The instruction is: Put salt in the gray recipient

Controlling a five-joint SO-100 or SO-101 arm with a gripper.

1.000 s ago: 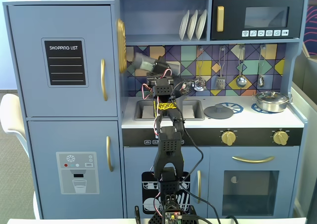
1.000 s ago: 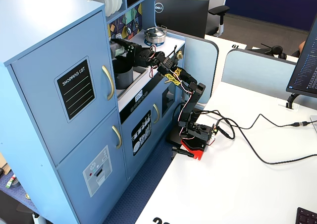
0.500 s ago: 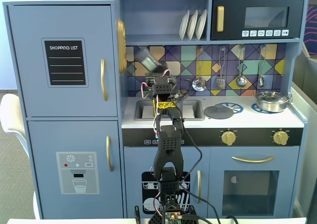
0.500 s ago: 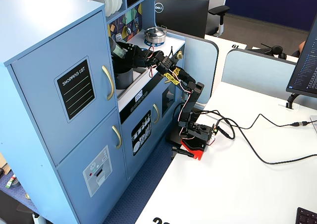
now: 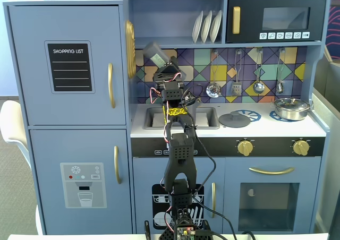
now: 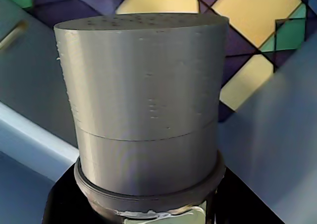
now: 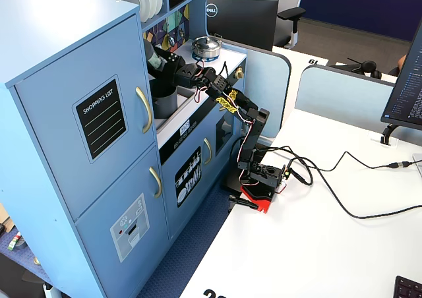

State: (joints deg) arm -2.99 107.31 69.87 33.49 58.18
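My gripper is shut on the salt, a gray shaker with a lighter cap. It is held tilted, cap toward the upper left, in front of the tiled back wall above the counter. In the wrist view the cap fills the frame, with black jaws on both sides of its base and a bit of pale green label at the bottom. In the side fixed view the salt and gripper are above the gray recipient, which stands at the counter's left end. In the front fixed view the arm hides the recipient.
A flat gray lid lies on the counter right of the sink. A shiny silver pan stands at the far right. Utensils hang on the back wall. The shelf with plates is above the gripper.
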